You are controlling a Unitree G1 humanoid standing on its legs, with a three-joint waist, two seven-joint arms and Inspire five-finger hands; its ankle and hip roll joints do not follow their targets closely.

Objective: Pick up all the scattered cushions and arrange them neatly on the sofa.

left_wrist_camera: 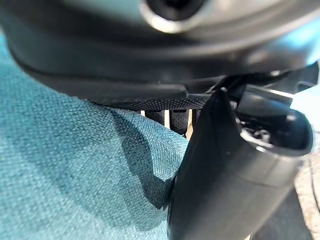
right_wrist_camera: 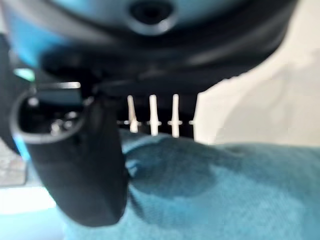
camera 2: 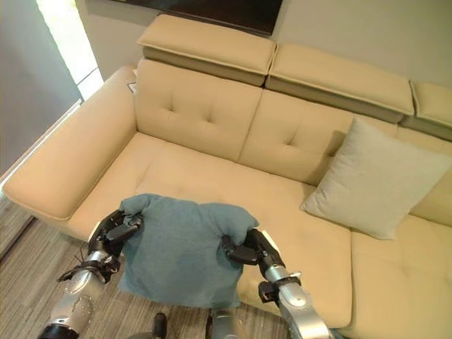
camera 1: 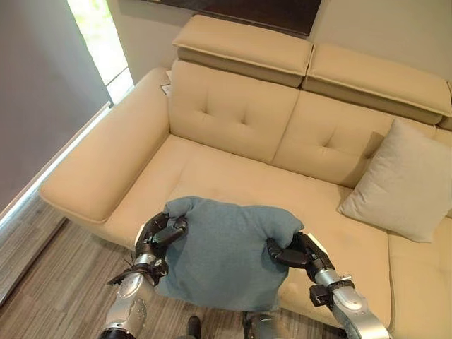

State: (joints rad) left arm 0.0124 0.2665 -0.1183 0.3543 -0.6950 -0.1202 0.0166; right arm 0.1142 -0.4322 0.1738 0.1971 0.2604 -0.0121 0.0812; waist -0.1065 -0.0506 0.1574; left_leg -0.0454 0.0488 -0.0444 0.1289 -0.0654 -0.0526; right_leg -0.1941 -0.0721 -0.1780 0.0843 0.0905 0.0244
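I hold the blue-grey cushion (camera 1: 226,251) between both hands — my left hand (camera 1: 159,239) curls its fingers (camera 1: 171,229) round the upper left corner, my right hand (camera 1: 296,252) grips the upper right corner. The cushion hangs in front of the beige sofa (camera 1: 233,176), over the seat's front edge. A beige cushion (camera 1: 406,180) leans against the backrest — well apart, on my right.

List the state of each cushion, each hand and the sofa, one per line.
Blue cushion: held up at the sofa's front edge by both hands.
Beige cushion: leaning upright against the backrest.
Left hand: fingers clamped on the blue cushion.
Right hand: likewise.
Sofa: seat mostly bare.
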